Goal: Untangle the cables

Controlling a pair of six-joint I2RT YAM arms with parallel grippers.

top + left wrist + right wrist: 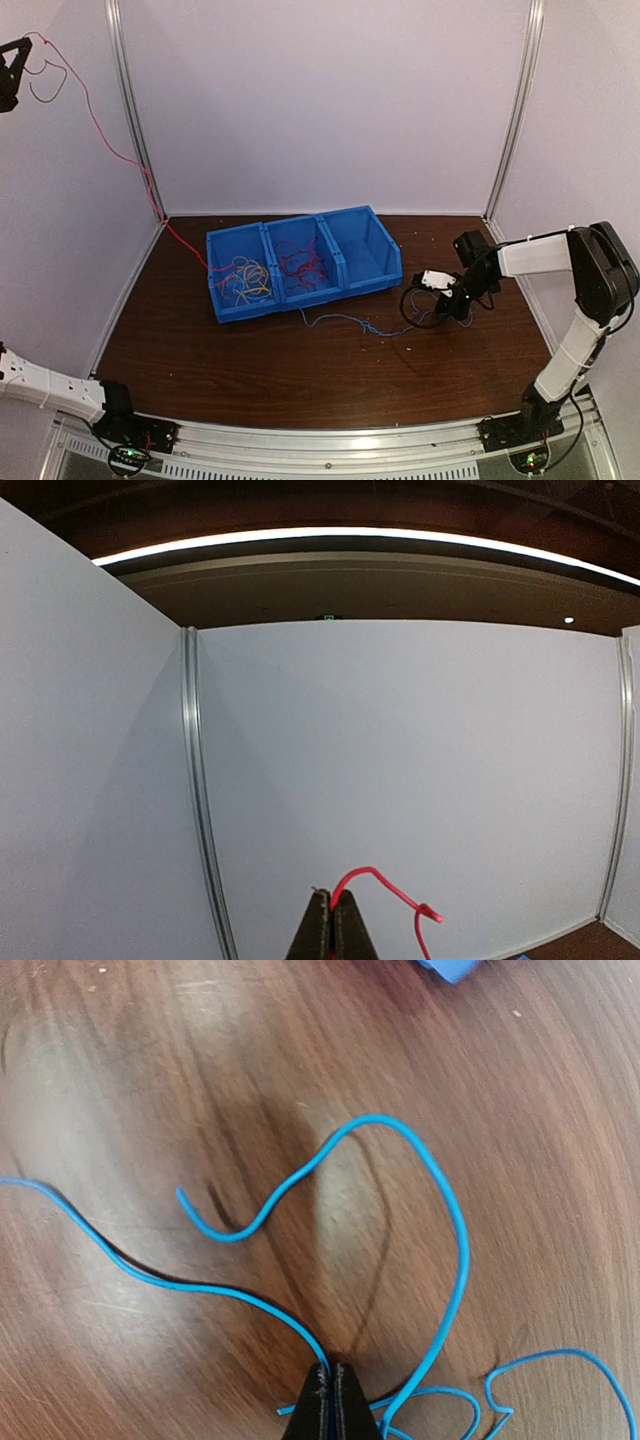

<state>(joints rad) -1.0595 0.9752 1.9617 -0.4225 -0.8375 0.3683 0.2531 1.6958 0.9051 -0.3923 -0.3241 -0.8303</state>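
Observation:
My left gripper (pixel 22 48) is raised high at the far left by the wall, shut on a red cable (pixel 110 150). That cable runs down in a long line to the blue bin (pixel 395 262). In the left wrist view the jaws (pixel 338 902) pinch the red cable (pixel 388 880), whose bent end sticks out to the right. A bunch of yellow and red cables (pixel 245 280) fills the bin's left compartment, and red cables (pixel 303 262) lie in the middle one. My right gripper (pixel 437 312) is low over the table, shut on a blue cable (pixel 345 322). The right wrist view shows its jaws (pixel 330 1375) clamped on the blue cable (pixel 455 1230), which loops across the wood.
The bin's right compartment (pixel 365 240) holds nothing I can see. White walls with metal posts (pixel 135 110) close in the brown table (pixel 300 380) on three sides. Thick black arm cabling (pixel 412 300) hangs beside the right gripper.

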